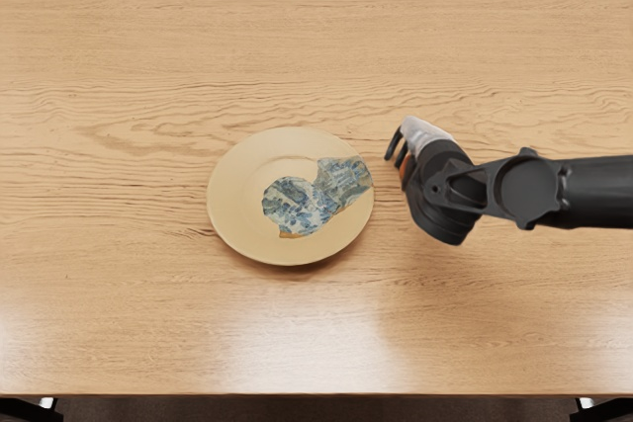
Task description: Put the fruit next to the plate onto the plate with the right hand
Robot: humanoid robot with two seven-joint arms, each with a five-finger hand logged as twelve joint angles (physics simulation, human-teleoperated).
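A round tan plate [247, 207] with a blue-and-white patterned patch lies in the middle of the wooden table. Just right of its rim is my right hand [401, 157], its dark arm coming in from the picture's right edge. The fingers [394, 145] curl down around a small orange fruit [405, 175], of which only a sliver shows beneath the palm. Hand and fruit are beside the plate, not over it. I cannot tell whether the fruit still touches the table. The left arm is out of view.
The wooden table [148, 66] stretches wide on all sides of the plate. Its far edge meets a grey wall, and its front edge runs along the bottom of the view.
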